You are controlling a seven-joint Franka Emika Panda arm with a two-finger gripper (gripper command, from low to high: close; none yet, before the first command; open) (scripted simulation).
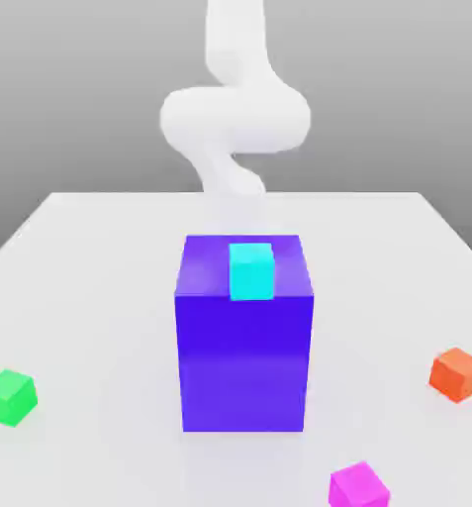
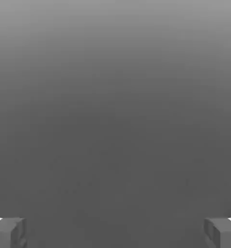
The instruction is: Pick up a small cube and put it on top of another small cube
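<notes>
The block is standing upright on the pale surface, showing its front face and its top. The pink cube is sitting nearer the camera than the block, off toward the exterior view's right, with the frame's lower edge cutting part of it away. It is resting turned at an angle to the block and is not touching it.

The cyan cube is showing against the block's top, slightly toward the exterior view's right of its middle, and is overlapping the front edge; whether it is touching the block, I cannot tell. The green cube is lying well apart from the block, toward the exterior view's left, and the orange cube is lying well apart from it toward the exterior view's right. Both are sitting turned at an angle to the block.

The white arm is appearing beyond the block, bending above it in the exterior view. The hand is standing wide apart, holding nothing between its two fingers.
</notes>
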